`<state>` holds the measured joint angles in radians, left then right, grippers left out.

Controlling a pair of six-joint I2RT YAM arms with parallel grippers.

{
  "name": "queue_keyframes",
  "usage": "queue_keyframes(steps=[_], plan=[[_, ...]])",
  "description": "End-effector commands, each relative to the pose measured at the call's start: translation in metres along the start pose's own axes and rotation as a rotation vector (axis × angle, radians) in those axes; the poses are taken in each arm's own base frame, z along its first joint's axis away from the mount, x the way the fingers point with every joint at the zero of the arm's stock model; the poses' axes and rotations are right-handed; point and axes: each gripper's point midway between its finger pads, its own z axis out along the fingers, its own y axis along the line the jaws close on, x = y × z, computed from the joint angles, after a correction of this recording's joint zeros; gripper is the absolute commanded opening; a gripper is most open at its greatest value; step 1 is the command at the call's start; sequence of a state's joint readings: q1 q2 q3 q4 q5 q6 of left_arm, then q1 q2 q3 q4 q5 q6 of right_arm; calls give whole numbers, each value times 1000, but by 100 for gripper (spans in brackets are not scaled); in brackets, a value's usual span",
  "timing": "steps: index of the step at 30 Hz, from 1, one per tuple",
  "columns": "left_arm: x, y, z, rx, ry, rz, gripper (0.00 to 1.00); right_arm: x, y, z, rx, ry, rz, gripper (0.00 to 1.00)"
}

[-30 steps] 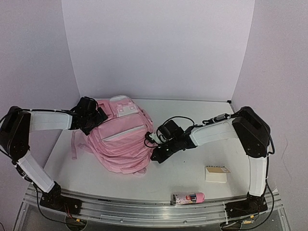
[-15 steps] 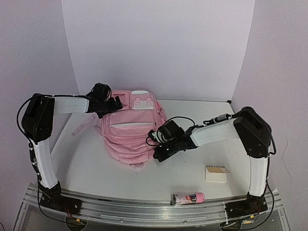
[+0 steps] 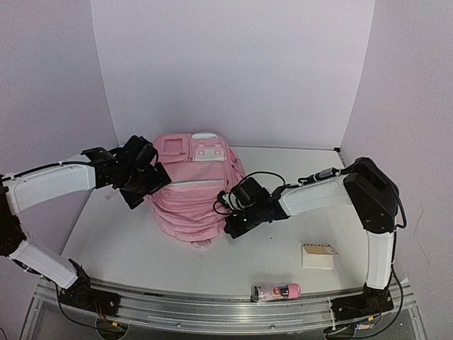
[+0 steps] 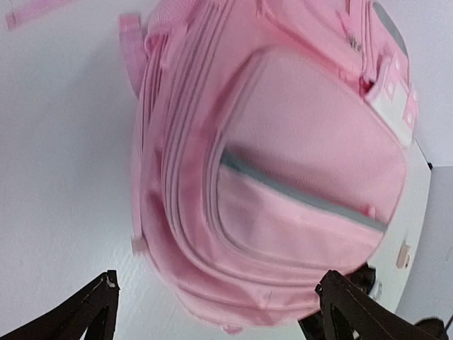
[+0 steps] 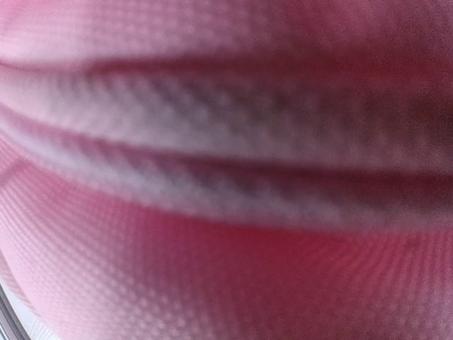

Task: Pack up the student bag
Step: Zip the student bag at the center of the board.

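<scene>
The student bag, a large pink backpack with white patches at its top, lies front side up at the middle of the table. It takes up the middle and top of the left wrist view. My left gripper is open and empty at the bag's left side; its fingertips stand wide apart, above the bag's lower edge. My right gripper is pressed into the bag's lower right edge. Pink fabric fills the right wrist view and hides the fingers, and the gripper looks shut on the bag.
A beige notepad lies at the right front of the table. A pink tube-shaped case lies at the front edge. White walls close off the back and both sides.
</scene>
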<state>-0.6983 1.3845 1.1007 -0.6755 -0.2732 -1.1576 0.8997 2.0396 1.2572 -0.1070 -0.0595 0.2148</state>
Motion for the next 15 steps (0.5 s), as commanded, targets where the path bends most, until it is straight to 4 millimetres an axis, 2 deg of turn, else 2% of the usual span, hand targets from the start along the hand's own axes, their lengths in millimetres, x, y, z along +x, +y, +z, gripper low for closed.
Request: queue_keyframes(steps=[1,4,6,15], plan=[[64,22,-3,-23,129,-131,96,-20,15,-9,-50,-46,2,0],[93,17,3,-19,179,-142,90,-19,14,-11,-50,-46,1,0],[104,10,6,-20,180,-138,86,-19,15,-13,-56,-47,0,0],[97,8,33,-42,55,-230,78,-11,16,-12,-67,-30,-1,0]])
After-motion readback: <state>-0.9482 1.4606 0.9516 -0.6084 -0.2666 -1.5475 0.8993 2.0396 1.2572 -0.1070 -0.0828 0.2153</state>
